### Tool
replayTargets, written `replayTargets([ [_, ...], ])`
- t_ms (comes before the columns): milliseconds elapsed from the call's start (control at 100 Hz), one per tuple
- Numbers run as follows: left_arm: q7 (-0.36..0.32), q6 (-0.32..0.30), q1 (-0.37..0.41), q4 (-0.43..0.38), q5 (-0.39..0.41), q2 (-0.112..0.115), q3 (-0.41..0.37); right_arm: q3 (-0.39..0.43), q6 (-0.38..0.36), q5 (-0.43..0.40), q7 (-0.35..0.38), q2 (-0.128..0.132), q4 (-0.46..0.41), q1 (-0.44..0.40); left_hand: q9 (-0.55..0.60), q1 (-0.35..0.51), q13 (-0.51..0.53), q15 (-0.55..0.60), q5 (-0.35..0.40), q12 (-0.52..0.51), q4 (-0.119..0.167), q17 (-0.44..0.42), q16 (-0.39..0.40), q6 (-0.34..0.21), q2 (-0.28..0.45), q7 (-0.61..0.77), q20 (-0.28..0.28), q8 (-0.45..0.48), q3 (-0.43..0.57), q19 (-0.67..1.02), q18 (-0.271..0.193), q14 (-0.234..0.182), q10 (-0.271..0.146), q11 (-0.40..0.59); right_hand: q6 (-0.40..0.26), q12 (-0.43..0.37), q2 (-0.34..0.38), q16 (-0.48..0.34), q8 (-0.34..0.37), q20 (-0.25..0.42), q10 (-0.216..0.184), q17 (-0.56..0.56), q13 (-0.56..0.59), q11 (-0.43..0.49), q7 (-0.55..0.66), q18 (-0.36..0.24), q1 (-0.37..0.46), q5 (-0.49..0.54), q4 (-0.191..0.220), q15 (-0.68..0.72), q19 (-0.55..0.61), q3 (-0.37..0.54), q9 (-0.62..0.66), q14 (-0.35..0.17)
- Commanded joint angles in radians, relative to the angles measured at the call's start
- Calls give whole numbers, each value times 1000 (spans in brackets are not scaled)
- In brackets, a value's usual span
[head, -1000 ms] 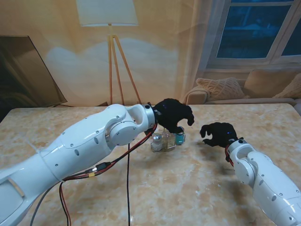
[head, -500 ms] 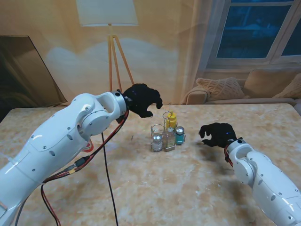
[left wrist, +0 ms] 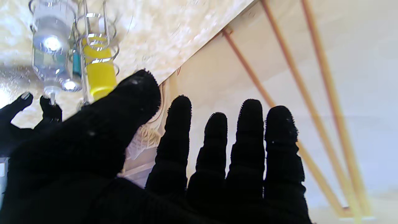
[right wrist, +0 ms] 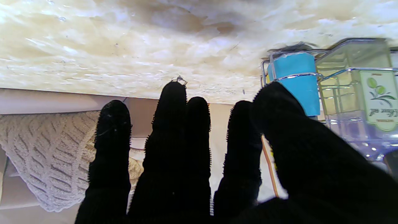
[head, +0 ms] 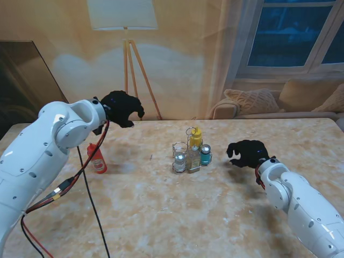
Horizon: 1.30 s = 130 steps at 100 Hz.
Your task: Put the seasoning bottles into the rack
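Your left hand point(head: 122, 108) is swinging away to the far left, leaving the rack point(head: 191, 155) it was hovering over a second ago, while your right hand point(head: 248, 153) is staying put just right of it. You are looking at a small wire rack sitting near the table's point(head: 177, 215) middle, with a yellow bottle point(head: 195, 137) at its far side, a teal bottle point(head: 205, 155) with a silver cap on the right, a clear silver-capped shaker point(head: 179, 160) on the left and a clear bottle point(head: 193, 157) between them. That clear bottle is showing a cream label with a green olive sprig point(right wrist: 378, 99); its writing is too blurred to read. A red bottle point(head: 97, 158) is standing on the table well left of the rack, outside it. Both hands are hanging open and holding nothing: the left with fingers point(left wrist: 248, 130) spread, the right with fingers point(right wrist: 174, 124) half curled and some gaps between them.
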Motion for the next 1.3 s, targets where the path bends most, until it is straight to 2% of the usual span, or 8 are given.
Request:
replayTargets([
  [0,-37,10,15,20,5,36,-40,-4,0,0,17,-5,0,-5,-16,-2,-21,-39,-29,-23,23,-12,-42,9,-29,-40,-43,-22,15,-35,10,-3,-6,-21,-3,23,-18,24,-4,-13,-3,-10,4,4,14,8,22,11,-2,15,22,16,13,-12],
  [130,-56,-5,47,34,34,46,-114,-8,2,1,22,-5,1,-2,-34,16,-35,-87,-55,-62,19,-17,-109,2,-67,-81,-101,-51,43,-76,-14,-21,-18,-42,-4,23,-18,24,-4,-13,-3,-10,3,4,15,8,22,11,-2,15,22,16,13,-12],
  [290,-72,-19,60,64,53,55,-170,-15,3,3,27,-4,2,3,-76,19,-70,-129,-105,-116,13,-31,-190,-13,-106,-127,-178,-97,80,-107,-47,-42,-32,-63,-4,23,-19,24,-4,-13,-3,-9,4,4,15,8,22,12,-2,15,22,18,14,-14],
  [510,-86,-11,70,109,54,63,-225,-18,5,5,32,-4,4,6,-149,-1,-134,-151,-191,-158,8,-87,-239,-10,-143,-185,-245,-152,106,-145,-63,-46,-38,-85,-4,24,-21,24,-4,-13,-6,-9,4,4,15,8,22,11,-3,15,22,19,14,-14],
  [730,-88,16,79,161,17,65,-246,-27,5,8,38,-4,8,13,-225,-32,-187,-165,-282,-173,6,-125,-254,-12,-148,-233,-264,-180,106,-168,-54,-33,-37,-110,-5,24,-24,23,-4,-14,-6,-8,4,3,15,7,22,11,-3,15,22,22,14,-15],
  [1020,-224,57,90,166,-14,78,-268,-34,6,10,40,-4,12,18,-268,-51,-243,-183,-305,-185,5,-169,-272,-23,-139,-247,-280,-189,99,-200,-42,-17,-41,-137,-6,25,-29,23,-5,-14,-5,-8,6,4,15,8,22,11,-5,14,22,26,15,-16],
  [1160,-245,75,95,174,-49,79,-269,-36,6,11,41,-4,13,20,-274,-45,-247,-183,-310,-186,7,-173,-276,-24,-136,-250,-284,-188,92,-207,-41,-11,-42,-143,-6,25,-32,23,-4,-14,-6,-8,6,3,16,8,23,12,-6,14,22,28,15,-15],
  [1290,-282,89,99,176,-89,82,-266,-38,6,11,42,-4,13,21,-291,-47,-258,-183,-325,-184,8,-180,-278,-18,-129,-257,-288,-189,82,-214,-24,18,-33,-152,-8,25,-34,23,-5,-15,-7,-8,6,3,16,7,22,11,-6,14,22,30,15,-17],
])
